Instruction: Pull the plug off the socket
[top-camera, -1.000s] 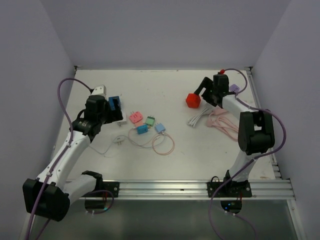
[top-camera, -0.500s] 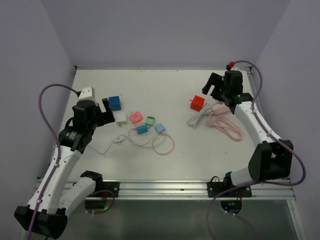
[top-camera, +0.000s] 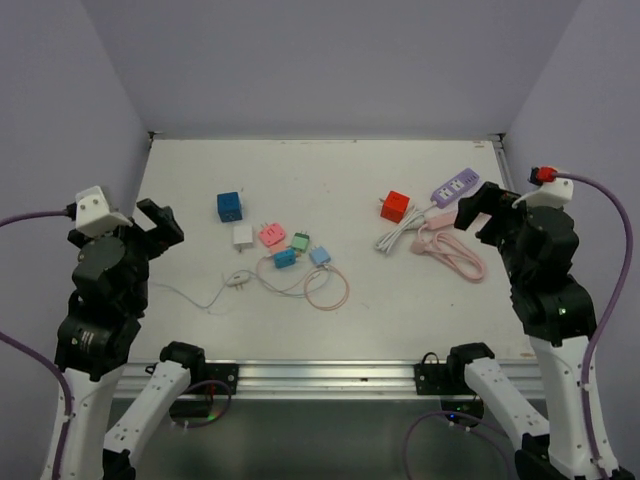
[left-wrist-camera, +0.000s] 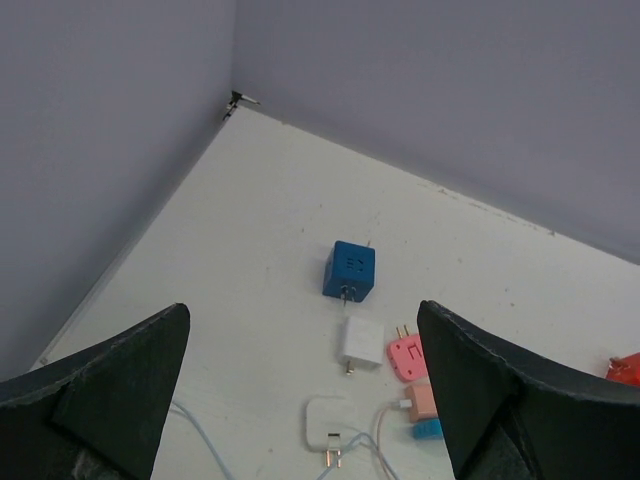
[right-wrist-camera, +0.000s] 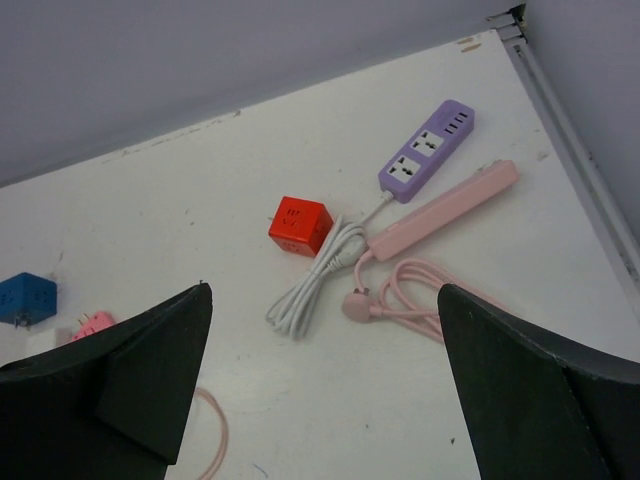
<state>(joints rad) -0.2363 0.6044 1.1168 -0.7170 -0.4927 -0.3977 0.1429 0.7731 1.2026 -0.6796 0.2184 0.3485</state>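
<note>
Seen from above, a cube adapter (top-camera: 228, 207) is set on the table (top-camera: 330, 170), with a charger block (top-camera: 242, 236) just beside it at 5 o'clock. Well apart at 3 o'clock, a second cube adapter (right-wrist-camera: 298, 225) is placed, with a far power strip (right-wrist-camera: 425, 150) at its 2 o'clock, a near power strip (right-wrist-camera: 440, 208) at 3 o'clock and a bundled cord (right-wrist-camera: 315, 280) at 6 o'clock.

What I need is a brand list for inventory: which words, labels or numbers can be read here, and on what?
None can be read in any view.
Blue cube: dark marks on one face, seemingly slots, not letters.
Purple power strip: sockets only; any print too small.
Red cube: faint marks, too blurred to read.
</note>
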